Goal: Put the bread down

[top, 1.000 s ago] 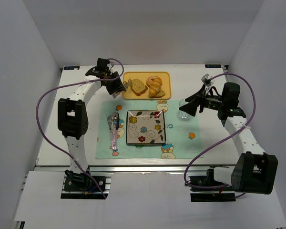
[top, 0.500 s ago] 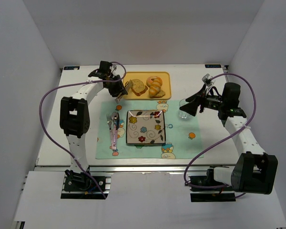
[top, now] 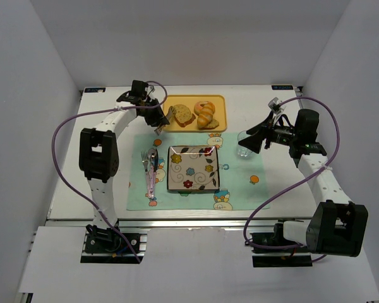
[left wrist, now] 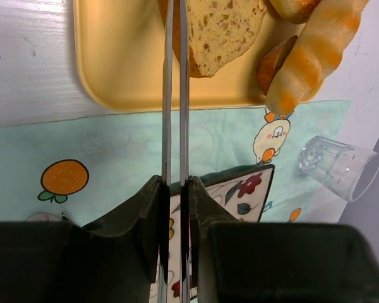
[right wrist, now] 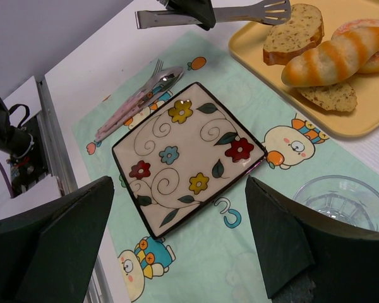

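Two arms reach over the counter [top: 252, 101]. On the yellow tray [top: 177, 100] at its far side, the bread [top: 182, 115] lies flat in the left half, speckled face up, just beside the croissant [top: 205, 113]. Its long axis runs slantwise to the tray's sides, and one rounded end points toward the tray's near edge and the placemat [top: 240, 183]. The left gripper [left wrist: 175, 208] is clamped on metal tongs [left wrist: 183, 113], whose blades, pressed nearly together, extend to the slice's left edge; whether they pinch it I cannot tell. The right gripper [right wrist: 178, 189] is spread wide and empty, hovering near the glass [top: 244, 145] beside the flowered plate [top: 193, 167].
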`<act>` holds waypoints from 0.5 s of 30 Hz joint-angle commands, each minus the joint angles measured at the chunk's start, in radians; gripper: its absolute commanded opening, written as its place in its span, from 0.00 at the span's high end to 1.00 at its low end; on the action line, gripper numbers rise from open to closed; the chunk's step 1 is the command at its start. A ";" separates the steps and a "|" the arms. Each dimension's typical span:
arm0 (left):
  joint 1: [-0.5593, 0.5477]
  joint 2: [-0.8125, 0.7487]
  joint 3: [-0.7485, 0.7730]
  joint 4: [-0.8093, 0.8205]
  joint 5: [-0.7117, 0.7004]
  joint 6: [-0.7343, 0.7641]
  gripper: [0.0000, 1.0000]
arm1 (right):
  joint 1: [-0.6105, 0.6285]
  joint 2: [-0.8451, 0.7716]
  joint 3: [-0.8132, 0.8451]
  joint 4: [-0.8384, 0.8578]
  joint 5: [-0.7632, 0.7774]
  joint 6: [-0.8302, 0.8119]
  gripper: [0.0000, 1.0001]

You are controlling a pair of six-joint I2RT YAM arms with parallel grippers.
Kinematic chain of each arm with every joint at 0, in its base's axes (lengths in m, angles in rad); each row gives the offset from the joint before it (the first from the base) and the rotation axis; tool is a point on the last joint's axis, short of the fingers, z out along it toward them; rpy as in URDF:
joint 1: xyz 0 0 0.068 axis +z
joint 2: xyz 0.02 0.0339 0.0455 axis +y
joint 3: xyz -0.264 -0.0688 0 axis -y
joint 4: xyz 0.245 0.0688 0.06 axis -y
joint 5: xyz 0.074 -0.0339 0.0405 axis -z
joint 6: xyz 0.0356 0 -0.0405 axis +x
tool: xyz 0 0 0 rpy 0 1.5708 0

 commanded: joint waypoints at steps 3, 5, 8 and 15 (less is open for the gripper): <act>0.003 -0.126 0.031 0.050 0.054 -0.026 0.94 | -0.006 -0.006 0.001 0.037 -0.022 -0.001 0.11; 0.006 -0.154 0.026 0.057 0.062 -0.033 0.95 | -0.006 -0.004 -0.001 0.037 -0.020 -0.001 0.11; 0.007 -0.194 0.002 0.070 0.081 -0.041 0.96 | -0.008 -0.004 -0.002 0.037 -0.020 -0.001 0.11; 0.009 -0.313 -0.136 0.044 0.095 -0.003 0.97 | -0.008 -0.003 -0.002 0.041 -0.026 -0.001 0.11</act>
